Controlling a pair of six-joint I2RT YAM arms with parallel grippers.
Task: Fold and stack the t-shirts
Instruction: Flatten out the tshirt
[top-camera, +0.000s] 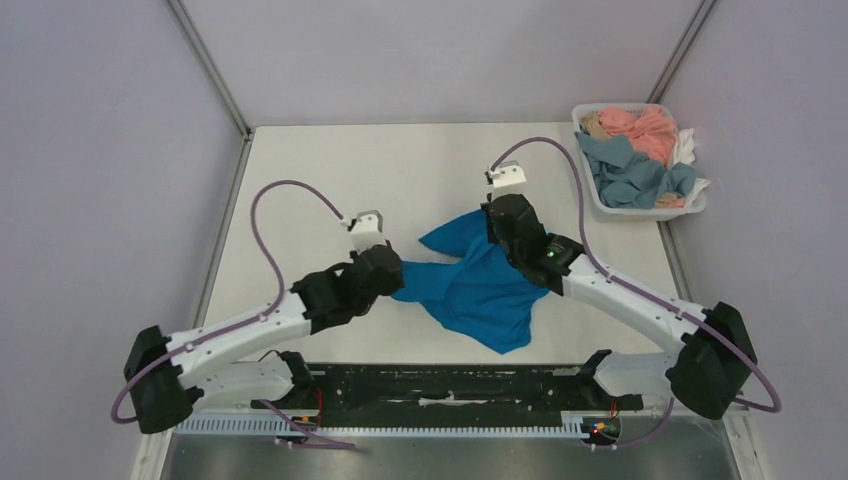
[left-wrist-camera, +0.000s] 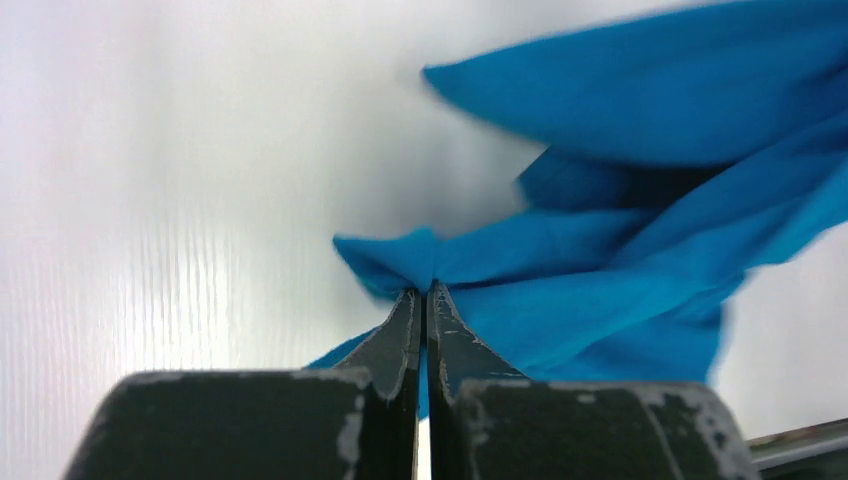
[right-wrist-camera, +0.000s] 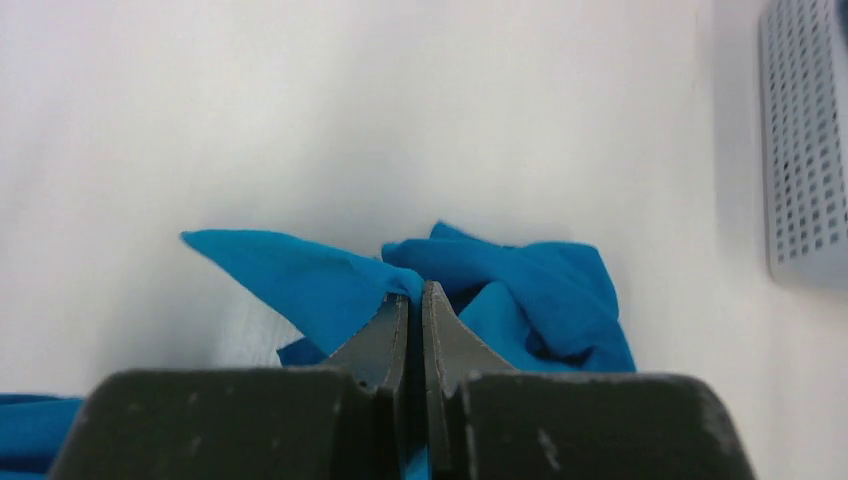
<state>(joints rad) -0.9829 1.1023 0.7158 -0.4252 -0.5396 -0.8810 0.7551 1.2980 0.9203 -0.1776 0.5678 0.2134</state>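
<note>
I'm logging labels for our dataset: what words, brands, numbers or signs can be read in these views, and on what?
No text can be read in any view.
blue t-shirt: plain, no print or tag showing.
basket: no label visible on its wall.
left gripper and right gripper: scuffed dark surfaces, no markings.

bench: white, matte, plain top. blue t-shirt hangs crumpled from both grippers about mid-bench, slightly toward the near edge, with one pointed flap aimed at the far edge. white perforated basket sits at the far right corner, overhanging the right edge, well apart from the shirt.
</note>
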